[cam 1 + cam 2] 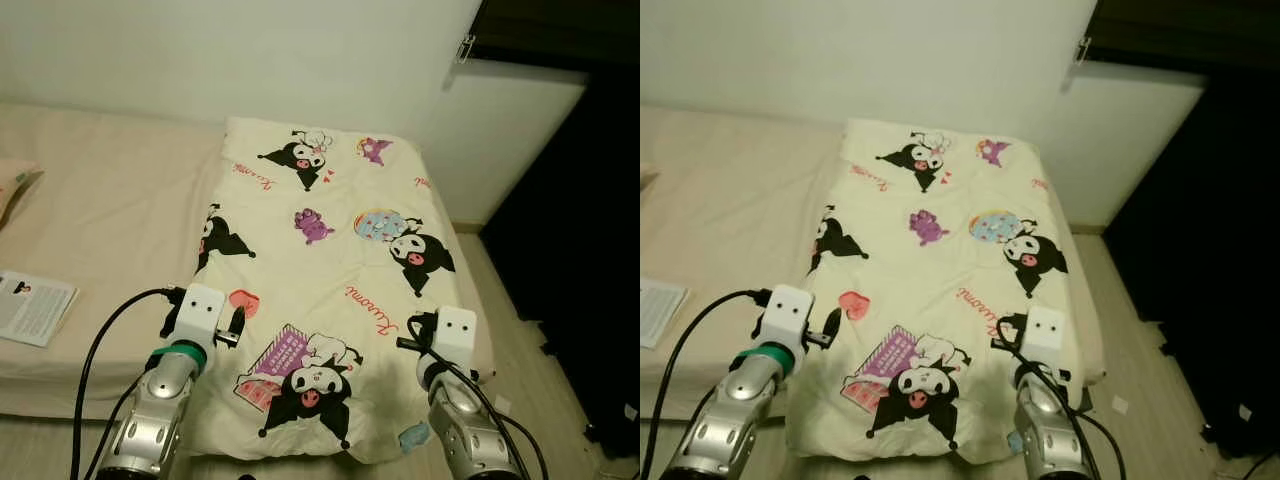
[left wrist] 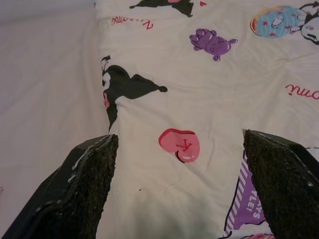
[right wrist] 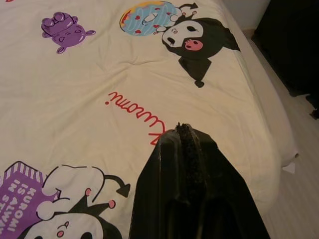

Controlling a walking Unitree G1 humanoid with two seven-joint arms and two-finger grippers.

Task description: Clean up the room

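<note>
A cream blanket (image 1: pixel 320 250) printed with black cartoon figures, hearts and red lettering lies spread flat over the right part of a bed, and its near edge hangs over the bed's front. My left gripper (image 2: pixel 178 139) is open well above the blanket's near left edge, by a pink heart (image 2: pixel 180 145). Its fingers (image 2: pixel 94 174) hold nothing. My right gripper (image 3: pixel 185 130) is shut and empty. It hovers over the blanket's near right part, beside the red lettering (image 3: pixel 134 107).
The bare beige mattress (image 1: pixel 110 210) stretches to the left. An open booklet (image 1: pixel 32 306) lies near its front left edge, with a pillow corner (image 1: pixel 15 188) beyond. A white wall runs behind. A strip of floor (image 1: pixel 525 350) and dark furniture (image 1: pixel 585 260) lie to the right.
</note>
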